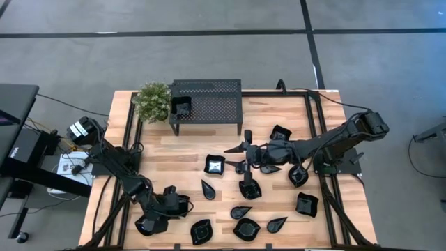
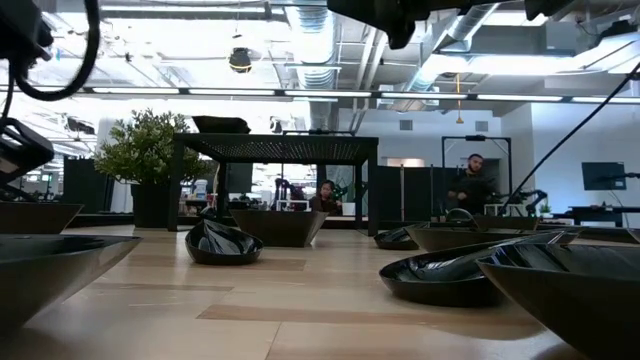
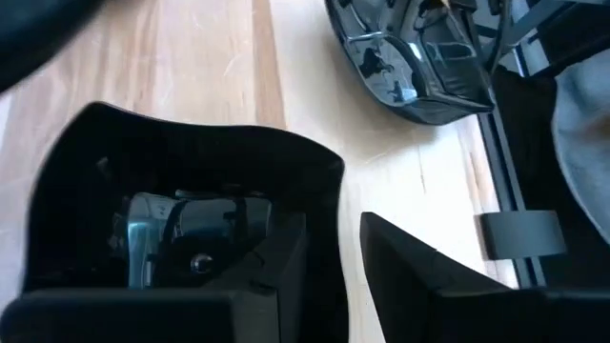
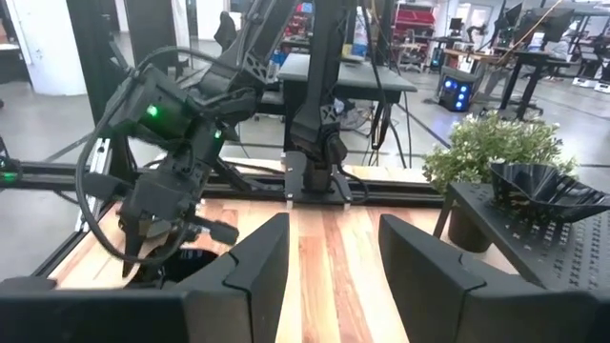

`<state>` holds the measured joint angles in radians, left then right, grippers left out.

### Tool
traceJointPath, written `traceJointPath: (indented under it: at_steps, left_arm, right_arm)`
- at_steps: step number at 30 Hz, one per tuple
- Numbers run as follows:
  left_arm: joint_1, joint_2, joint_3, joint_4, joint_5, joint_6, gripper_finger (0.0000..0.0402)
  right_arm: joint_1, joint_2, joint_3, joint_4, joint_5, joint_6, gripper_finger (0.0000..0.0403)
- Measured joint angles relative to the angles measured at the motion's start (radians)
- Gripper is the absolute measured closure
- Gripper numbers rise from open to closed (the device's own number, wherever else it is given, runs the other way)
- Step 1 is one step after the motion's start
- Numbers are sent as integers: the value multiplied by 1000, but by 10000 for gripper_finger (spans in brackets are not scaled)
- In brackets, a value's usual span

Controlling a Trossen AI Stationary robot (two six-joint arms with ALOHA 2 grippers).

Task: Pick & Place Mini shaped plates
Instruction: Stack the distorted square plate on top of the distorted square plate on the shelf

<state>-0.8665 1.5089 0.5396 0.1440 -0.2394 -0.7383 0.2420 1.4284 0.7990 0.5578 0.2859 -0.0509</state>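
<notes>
Straddling square plate [image 3: 181, 191] rim, left gripper [image 3: 334, 252] jaws narrow; right gripper [image 4: 329, 248] wide, empty.

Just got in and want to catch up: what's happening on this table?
A two-armed robot is sorting mini shaped plates scattered over the wooden table. One square plate already sits on the perforated stand beside the potted plant. The left gripper is down at a square dish near the table's front left, one finger inside it. The right gripper hovers open mid-table, holding nothing.
</notes>
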Motion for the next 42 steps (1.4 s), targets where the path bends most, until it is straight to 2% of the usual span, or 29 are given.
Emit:
traceJointPath:
  at_steps: [9, 12, 18, 24, 27, 32, 36, 39, 42]
  left_arm:
    - [1, 0, 1, -60, -67, 1, 286]
    - [1, 0, 1, -82, -75, 6, 309]
    - [1, -1, 3, -79, -97, 11, 390]
    - [16, -1, 91, -97, -104, 140, 394]
    - [40, -2, 188, -221, -101, 212, 394]
    - [108, -2, 376, -612, -112, 327, 394]
    - [190, -37, 487, -863, -178, 416, 394]
    - [259, -114, 521, -959, -249, 503, 394]
    - [345, -232, 528, -970, -330, 621, 394]
  right_arm:
    - [1, 0, 0, -4, 0, 0, 244]
    - [1, 0, 0, -4, 0, 0, 244]
    - [1, 0, 0, -4, 0, 0, 244]
    - [-2, 0, 0, -3, 3, -10, 244]
    - [-2, 0, 0, 3, 3, -11, 244]
    - [-11, 0, 0, 3, 3, -11, 244]
    - [-24, 0, 0, -1, 3, -10, 244]
    - [-29, 0, 0, -12, 3, -10, 244]
    - [-29, 0, 0, -25, 3, -10, 244]
